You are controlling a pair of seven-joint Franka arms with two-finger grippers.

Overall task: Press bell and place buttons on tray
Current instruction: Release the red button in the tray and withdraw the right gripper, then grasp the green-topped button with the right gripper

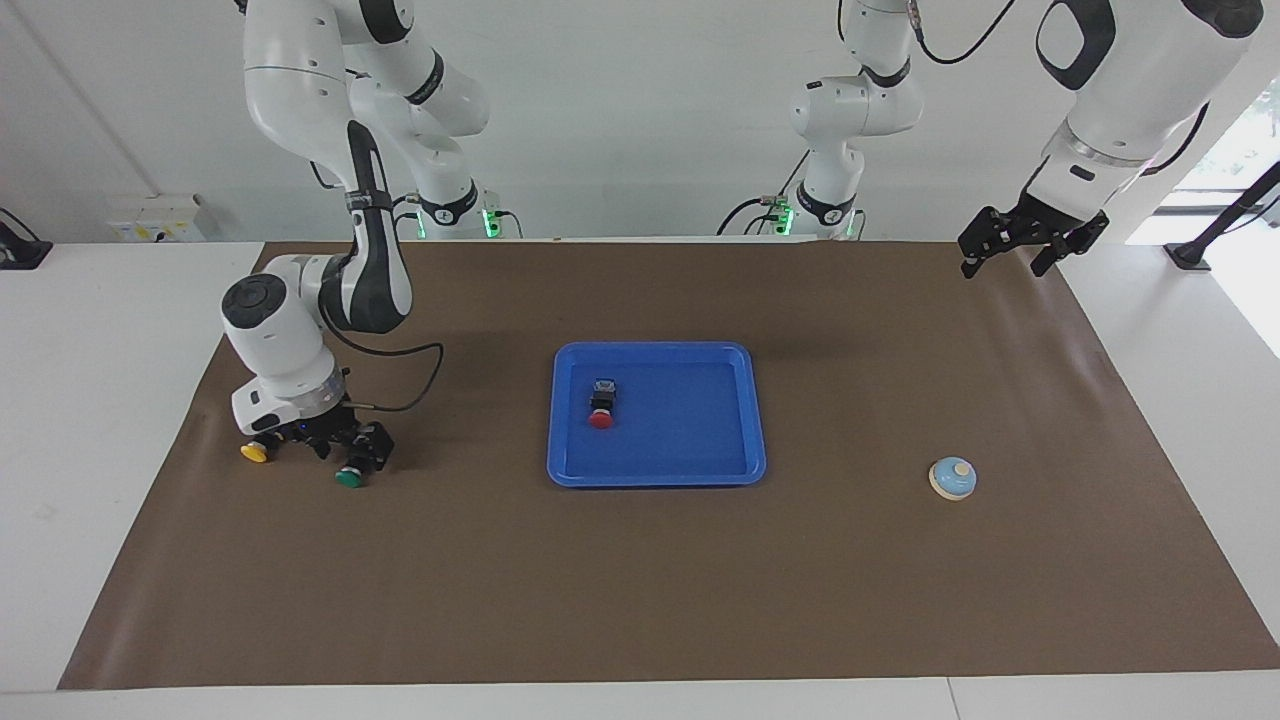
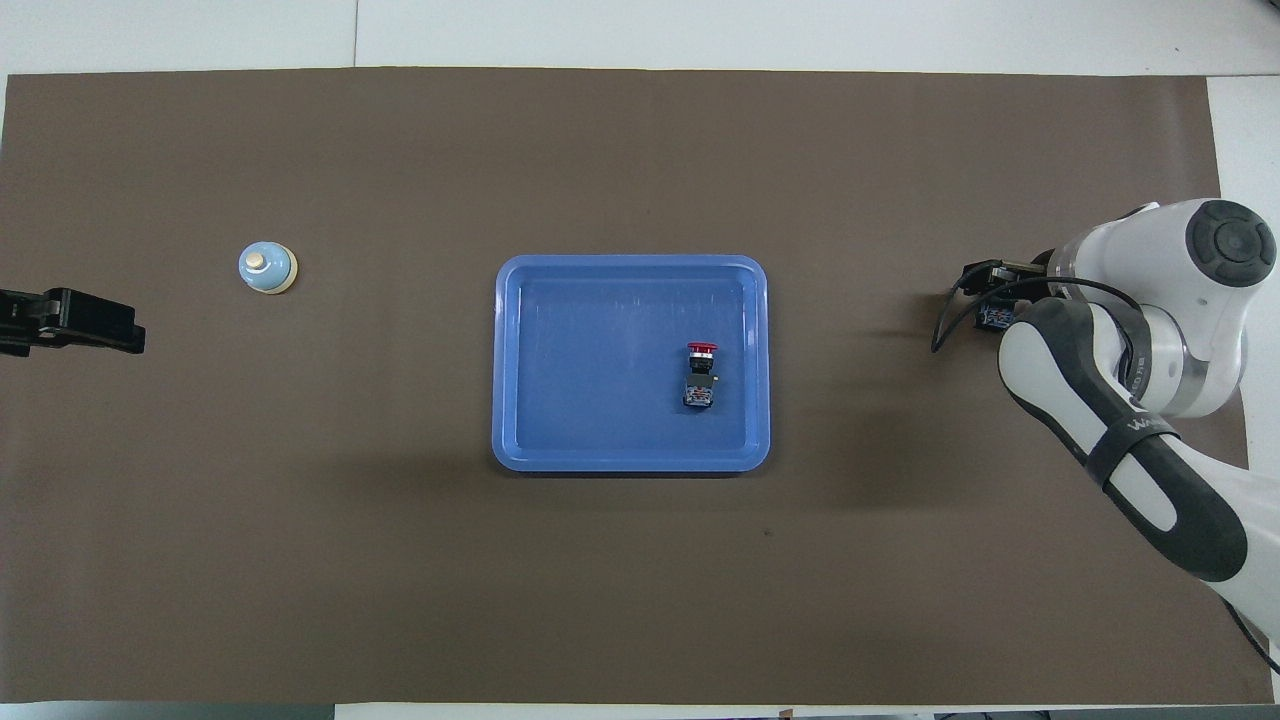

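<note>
Brown mat (image 1: 640, 580) covers most of white table (image 1: 90, 420), edges bare on all sides. Pale box (image 1: 160, 218) against wall at right arm's end. Black stand (image 1: 1215, 235) on table at left arm's end.

From overhead you lose the right gripper (image 1: 318, 441) under its own wrist and forearm, and the yellow button (image 1: 256, 452) and green button (image 1: 350, 478) with it; only the facing view shows those two caps, and there you cannot tell whether the fingers touch either body; the left gripper (image 2: 70, 320) is cut by the overhead picture's edge, leaving you a dark bar; in the facing view both arms run off the top edge; the markings on the red button (image 2: 700, 372) are too small to read.
</note>
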